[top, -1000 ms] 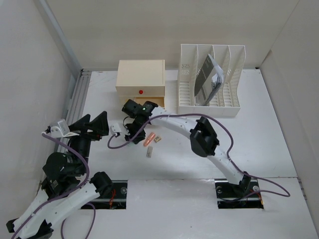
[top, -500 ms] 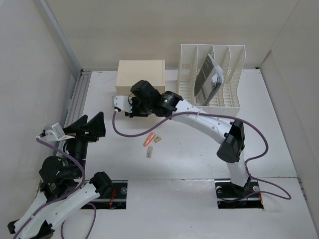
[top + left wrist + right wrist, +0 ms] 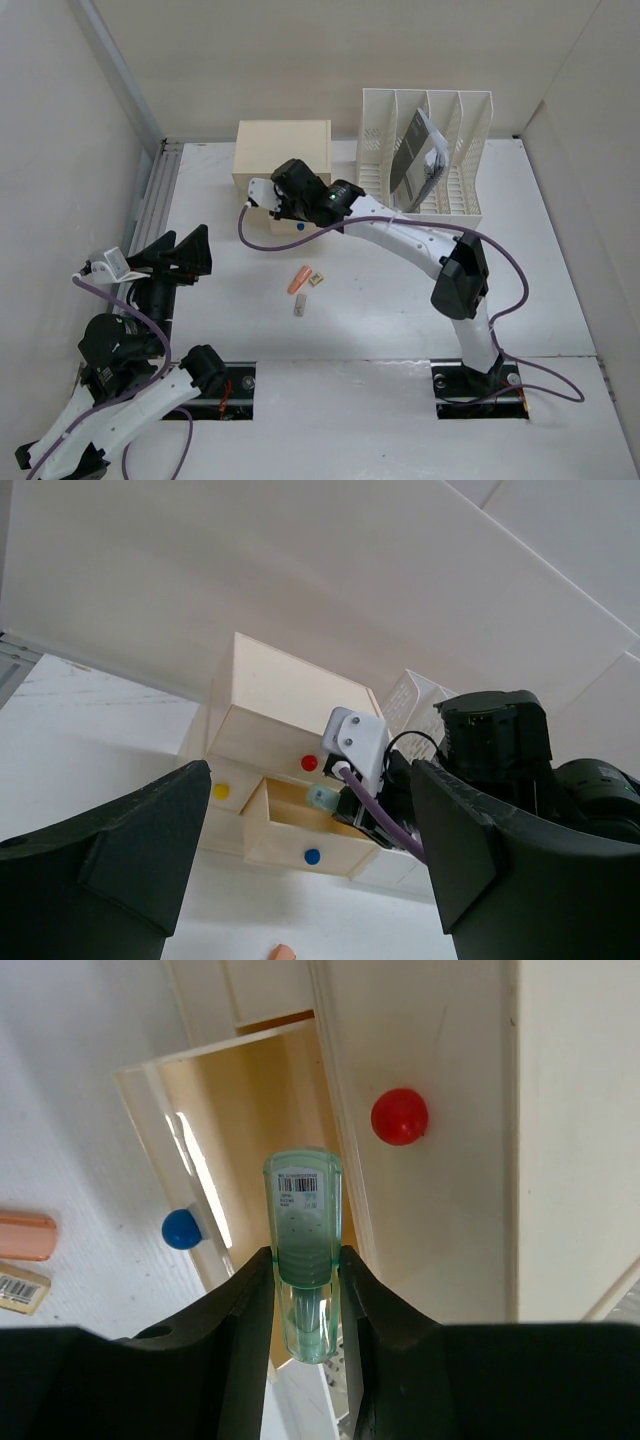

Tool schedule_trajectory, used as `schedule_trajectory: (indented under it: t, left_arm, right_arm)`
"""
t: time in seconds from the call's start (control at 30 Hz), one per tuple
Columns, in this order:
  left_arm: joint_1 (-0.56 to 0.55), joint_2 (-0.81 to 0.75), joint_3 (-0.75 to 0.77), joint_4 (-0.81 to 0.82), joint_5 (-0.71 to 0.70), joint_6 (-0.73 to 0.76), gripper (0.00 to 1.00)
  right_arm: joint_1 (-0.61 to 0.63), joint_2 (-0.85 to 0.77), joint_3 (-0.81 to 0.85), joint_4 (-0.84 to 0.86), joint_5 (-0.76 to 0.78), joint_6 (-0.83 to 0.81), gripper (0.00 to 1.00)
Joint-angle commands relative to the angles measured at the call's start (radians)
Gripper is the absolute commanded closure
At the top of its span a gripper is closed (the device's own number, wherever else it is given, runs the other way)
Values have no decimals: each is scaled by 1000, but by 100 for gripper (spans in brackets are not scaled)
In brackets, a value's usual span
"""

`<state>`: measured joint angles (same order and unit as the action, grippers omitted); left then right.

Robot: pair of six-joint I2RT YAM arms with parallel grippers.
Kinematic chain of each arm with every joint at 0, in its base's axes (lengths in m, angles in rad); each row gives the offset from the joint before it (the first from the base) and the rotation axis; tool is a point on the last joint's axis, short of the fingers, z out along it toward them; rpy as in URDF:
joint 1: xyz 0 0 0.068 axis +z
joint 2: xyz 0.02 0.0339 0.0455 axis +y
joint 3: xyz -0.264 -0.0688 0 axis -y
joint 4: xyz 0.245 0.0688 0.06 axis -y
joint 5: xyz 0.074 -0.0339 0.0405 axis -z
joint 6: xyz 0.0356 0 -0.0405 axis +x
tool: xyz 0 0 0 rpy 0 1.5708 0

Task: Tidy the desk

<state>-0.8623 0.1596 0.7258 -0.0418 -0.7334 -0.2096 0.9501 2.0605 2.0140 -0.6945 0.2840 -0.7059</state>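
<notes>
While the left pincer (image 3: 186,243) is spread wide, a green case (image 3: 302,1200), possibly correction tape, is gripped by the right pincer (image 3: 303,1260) over a blue-knobbed drawer (image 3: 240,1130).

From above and behind I overlook the desk (image 3: 540,270); both wrist cameras face the drawer box (image 3: 283,148), the right one nearest.

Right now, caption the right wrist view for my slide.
Jaws clamp a green barcoded tube at the open blue-knobbed drawer.

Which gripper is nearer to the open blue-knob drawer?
Right. The right gripper hangs over the drawer, holding a green tube; the left gripper stands off to its left.
</notes>
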Motion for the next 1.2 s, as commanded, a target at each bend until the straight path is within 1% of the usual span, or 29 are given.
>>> schedule_trajectory:
  t: [0.0,0.13,0.2,0.27,0.4,0.47,0.5,0.53,0.57,0.6,0.63,0.67,0.73,0.8,0.83,0.9,1.03,1.17]
  left_arm:
    - [-3,1,-6,46,12,16,21]
    - [-3,1,-6,46,12,16,21]
    - [-3,1,-6,46,12,16,21]
    - [-3,1,-6,46,12,26,21]
    - [-3,1,-6,46,12,26,21]
    - [-3,1,-6,46,12,26,21]
    - [-3,1,-6,46,12,26,21]
    - [-3,1,-6,46,12,26,21]
    - [-3,1,-6,46,12,26,21]
    - [-3,1,-6,46,12,26,21]
    - [-3,1,-6,46,12,26,21]
    - [-3,1,-6,46,12,26,21]
    - [-3,1,-6,46,12,26,21]
    - [-3,1,-6,46,12,26,21]
    - [-3,1,-6,46,12,26,21]
    - [-3,1,-6,46,12,26,21]
    - [-3,1,-6,46,22,26,21]
    - [-3,1,-6,46,22,26,21]
  right_arm:
    - [-8,18,37,30,38,20,88]
    - [-17,27,37,9,17,20,52]
    - [-17,12,3,33,17,29,47]
    - [-17,-22,-17,62,17,29,46]
    - [-17,-88,-67,133,38,29,46]
    - [-17,-152,-122,170,-17,8,46]
    - [-17,-181,-156,194,-88,8,49]
    - [-17,-210,-220,219,-145,-12,51]
    - [-17,-261,-247,219,-226,-68,51]
    - [-17,-281,-270,207,-396,-99,54]
    - [-17,-293,-290,184,-481,-134,55]
    - [-17,-293,-316,105,-568,-235,55]
    - [-17,-290,-342,29,-739,-317,57]
    - [-17,-236,-351,-34,-775,-371,58]
    - [-17,-212,-351,-51,-784,-371,60]
    - [-17,-168,-333,-82,-784,-406,60]
    - [-17,-54,-301,-100,-763,-441,58]
    - [-17,18,-255,-100,-737,-469,57]
